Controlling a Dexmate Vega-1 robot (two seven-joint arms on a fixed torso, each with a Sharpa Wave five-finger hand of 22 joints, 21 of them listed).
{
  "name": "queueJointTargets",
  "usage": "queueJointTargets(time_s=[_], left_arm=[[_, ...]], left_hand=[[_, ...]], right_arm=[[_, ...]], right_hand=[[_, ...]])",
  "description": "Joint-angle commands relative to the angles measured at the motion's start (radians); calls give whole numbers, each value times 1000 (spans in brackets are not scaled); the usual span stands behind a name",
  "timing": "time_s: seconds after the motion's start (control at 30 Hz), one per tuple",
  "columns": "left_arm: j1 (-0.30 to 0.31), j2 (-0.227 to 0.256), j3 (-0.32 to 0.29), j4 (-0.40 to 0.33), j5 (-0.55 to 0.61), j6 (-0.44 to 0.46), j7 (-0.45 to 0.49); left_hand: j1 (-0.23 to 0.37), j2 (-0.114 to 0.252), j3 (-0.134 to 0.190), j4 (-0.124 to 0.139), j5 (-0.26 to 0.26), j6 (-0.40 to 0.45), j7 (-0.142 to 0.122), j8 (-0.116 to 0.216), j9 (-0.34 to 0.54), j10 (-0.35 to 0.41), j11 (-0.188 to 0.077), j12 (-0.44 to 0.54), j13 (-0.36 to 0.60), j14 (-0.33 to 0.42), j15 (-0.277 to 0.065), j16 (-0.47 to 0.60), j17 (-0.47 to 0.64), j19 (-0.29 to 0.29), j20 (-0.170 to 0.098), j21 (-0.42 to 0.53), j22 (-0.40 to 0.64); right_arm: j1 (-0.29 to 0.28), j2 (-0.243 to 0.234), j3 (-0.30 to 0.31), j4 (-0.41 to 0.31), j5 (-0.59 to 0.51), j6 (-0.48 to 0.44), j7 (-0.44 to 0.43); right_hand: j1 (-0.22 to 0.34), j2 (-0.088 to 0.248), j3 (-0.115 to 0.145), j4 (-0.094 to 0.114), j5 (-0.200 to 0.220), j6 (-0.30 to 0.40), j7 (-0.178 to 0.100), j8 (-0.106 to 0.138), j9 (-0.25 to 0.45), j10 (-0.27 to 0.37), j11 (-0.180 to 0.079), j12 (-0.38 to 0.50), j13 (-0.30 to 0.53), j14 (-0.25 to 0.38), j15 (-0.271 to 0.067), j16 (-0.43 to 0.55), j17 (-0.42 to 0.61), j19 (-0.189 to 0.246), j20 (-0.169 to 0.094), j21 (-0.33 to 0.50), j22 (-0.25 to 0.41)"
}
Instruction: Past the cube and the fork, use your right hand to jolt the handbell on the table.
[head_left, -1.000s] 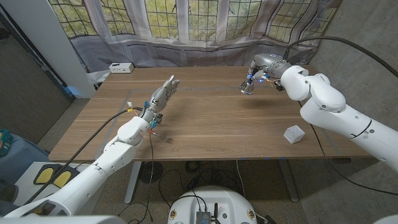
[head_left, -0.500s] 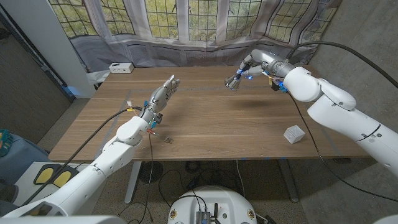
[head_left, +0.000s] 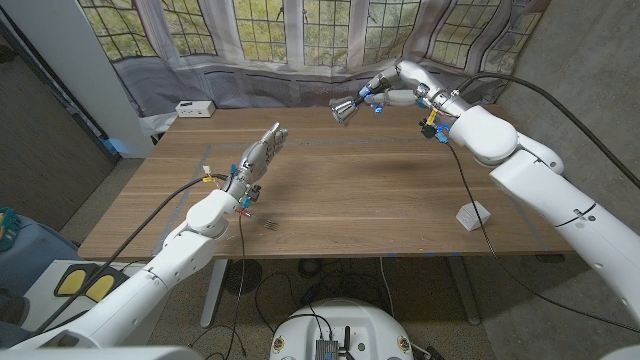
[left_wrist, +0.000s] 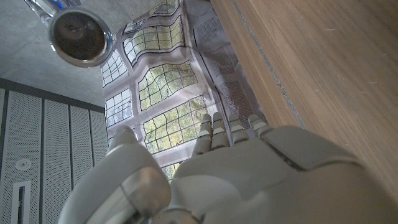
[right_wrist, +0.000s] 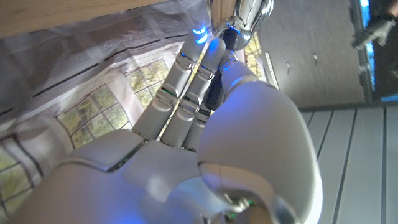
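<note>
The shiny silver metal handbell is held aloft over the far edge of the brown wooden table, pinched in the right hand. The shake is judged underway; setting down remains. The left hand is spread, empty.

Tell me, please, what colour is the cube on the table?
The cube is white, seen best in the head view, near the table's right edge.
</note>
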Motion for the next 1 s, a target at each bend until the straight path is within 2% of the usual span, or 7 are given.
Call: queueJointTargets(time_s=[0.03, 0.17, 0.3, 0.43, 0.63, 0.77, 1.0], left_arm=[[23, 0, -8, -9, -3, -8, 11], [22, -2, -7, -5, -8, -5, 6], [12, -9, 1, 8, -9, -1, -3], [6, -13, 6, 15, -10, 0, -9], [-9, -13, 17, 23, -8, 12, -20], [-17, -17, 22, 30, -7, 12, -28], [-23, -19, 27, 33, -9, 13, -34]], left_hand=[[4, 0, 2, -2, -2, 8, -1, 0, 6, 6, 2, -1, 2, 9, 2, 0, 5, -1, 5, 2, 3], [4, 0, 2, -2, -2, 8, -1, 0, 6, 7, 1, -1, 2, 9, 2, 1, 5, -1, 5, 2, 3], [3, 0, 2, -2, -2, 9, -1, 0, 6, 7, 1, -1, 2, 10, 2, 1, 5, -1, 6, 2, 3], [3, 0, 2, -3, -2, 9, -1, 0, 6, 6, -1, -2, 2, 9, 2, 0, 5, -1, 6, 2, 3], [3, 0, 3, -3, -2, 9, 1, -1, 6, 8, 2, -1, 2, 8, 2, 0, 5, -1, 6, 2, 4], [3, 1, 3, -3, -2, 10, 0, 0, 6, 8, 2, -1, 2, 9, 2, 0, 5, -1, 5, 2, 4], [3, 1, 3, -4, -2, 12, 1, 0, 6, 8, 3, -2, 2, 8, 2, 0, 5, -1, 5, 2, 4]], right_arm=[[3, 2, 2, 43, 297, 168, 23], [6, -74, -15, 6, 145, 140, -14], [2, -168, -29, -55, -6, 34, -30], [2, -212, -37, -75, -37, -42, 0], [7, -301, -71, -114, -131, -224, 42], [45, -351, -135, -160, -273, -363, 79], [131, -403, -308, -228, -712, -577, 215]], right_hand=[[7, 13, 2, 2, 9, 7, 0, -1, 4, 35, 39, 22, 90, 7, -2, -5, 5, -1, 1, 8, -1], [5, 12, 1, 3, 9, 6, 1, -2, 5, 34, 37, 21, 90, 6, 0, -7, 8, -2, 1, 11, -1], [5, 12, 0, 3, 9, 7, 1, -3, 5, 34, 36, 20, 91, 2, 0, -11, 9, -6, 3, 13, -1], [4, 12, 0, 3, 9, 9, 0, -3, 5, 30, 38, 19, 93, 0, 0, -14, 10, -10, 3, 14, -2], [1, 12, -1, 5, 9, 9, -1, -4, 6, 33, 36, 19, 94, -5, 3, -18, 13, -16, 7, 16, -2], [0, 12, -2, 5, 9, 8, 1, -5, 6, 36, 43, 20, 94, -6, 3, -19, 16, -19, 8, 18, -2], [-1, 13, -2, 6, 9, 10, -3, -6, 6, 30, 42, 15, 95, -8, 3, -23, 20, -25, 7, 23, -2]])
